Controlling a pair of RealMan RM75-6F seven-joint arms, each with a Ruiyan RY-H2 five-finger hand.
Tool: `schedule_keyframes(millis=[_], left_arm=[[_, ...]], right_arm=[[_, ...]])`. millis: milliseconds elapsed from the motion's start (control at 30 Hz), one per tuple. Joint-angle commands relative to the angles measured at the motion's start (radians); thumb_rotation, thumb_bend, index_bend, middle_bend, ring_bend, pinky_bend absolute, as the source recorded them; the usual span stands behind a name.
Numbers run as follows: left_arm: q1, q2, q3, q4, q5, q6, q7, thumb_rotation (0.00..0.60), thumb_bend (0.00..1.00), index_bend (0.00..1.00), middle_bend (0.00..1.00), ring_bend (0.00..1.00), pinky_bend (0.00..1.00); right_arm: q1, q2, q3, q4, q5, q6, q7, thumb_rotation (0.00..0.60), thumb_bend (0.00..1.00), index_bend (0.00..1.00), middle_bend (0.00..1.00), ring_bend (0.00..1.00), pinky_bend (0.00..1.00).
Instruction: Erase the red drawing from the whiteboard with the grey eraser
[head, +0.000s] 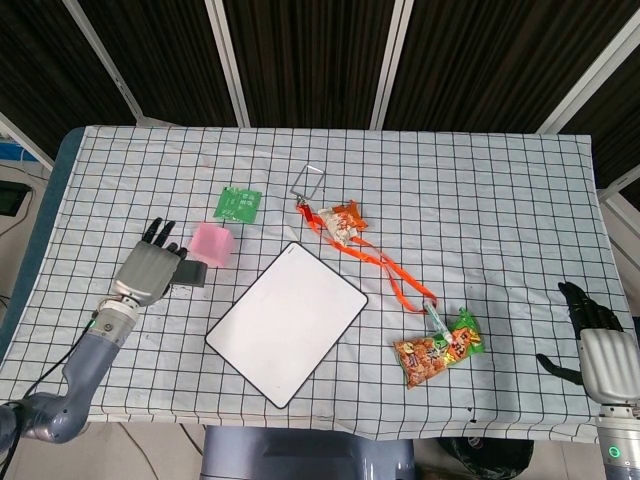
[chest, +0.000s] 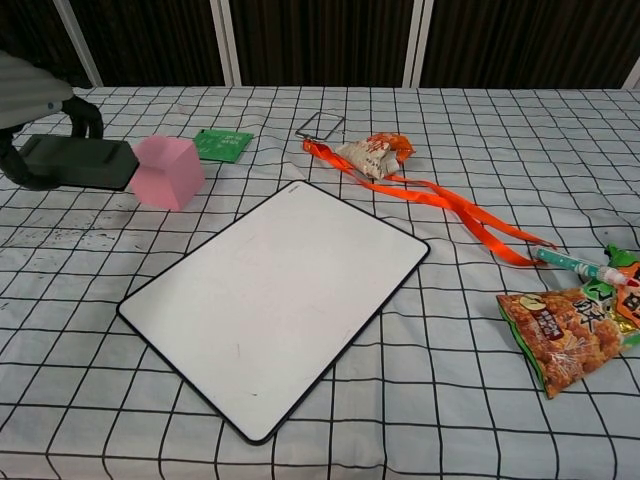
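The whiteboard (head: 287, 320) (chest: 270, 295) lies tilted in the middle of the checked cloth, and its face shows white with no red marks. My left hand (head: 150, 272) (chest: 30, 105) holds the dark grey eraser (head: 189, 276) (chest: 80, 162) off the board, to its left, just beside the pink block (head: 212, 244) (chest: 166, 172). My right hand (head: 598, 345) rests at the table's right front corner, fingers apart, holding nothing. The chest view shows only part of the left hand at its left edge.
A green packet (head: 237, 204) lies behind the board's left side; a wire clip (head: 307, 183), a snack wrapper (head: 340, 221) and an orange lanyard (head: 385, 268) lie behind and right of the board. A chips bag (head: 428, 358) and a small green pack (head: 464, 336) lie at the right front.
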Motion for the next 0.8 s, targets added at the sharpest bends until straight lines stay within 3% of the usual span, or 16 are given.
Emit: schedule_keyframes(millis=[33,267,533,800], left_arm=[[0.044,-0.043,0.036,0.135,0.065,-0.028,-0.126,0.6,0.37,0.41,0.44,0.0,0.0],[0.06,-0.128,0.049,0.301,0.107,-0.067,-0.226,0.6,0.37,0.41,0.42,0.0,0.0],[0.067,-0.17,0.052,0.371,0.122,-0.096,-0.256,0.6,0.27,0.36,0.37,0.0,0.0],[0.072,-0.128,0.047,0.297,0.103,-0.099,-0.205,0.6,0.12,0.1,0.13,0.0,0.0]], right_arm=[[0.0,0.0,0.0,0.0,-0.001,0.0,0.0,0.6,0.16,0.01,0.12,0.21,0.22],[0.0,0.0,-0.001,0.001,0.0,-0.001,0.002,0.6,0.16,0.01,0.12,0.21,0.22],[0.0,0.002,-0.001,0.0,0.001,-0.003,0.003,0.6,0.16,0.01,0.12,0.21,0.22],[0.0,0.003,-0.001,0.0,0.002,-0.004,0.003,0.6,0.16,0.01,0.12,0.21,0.22]])
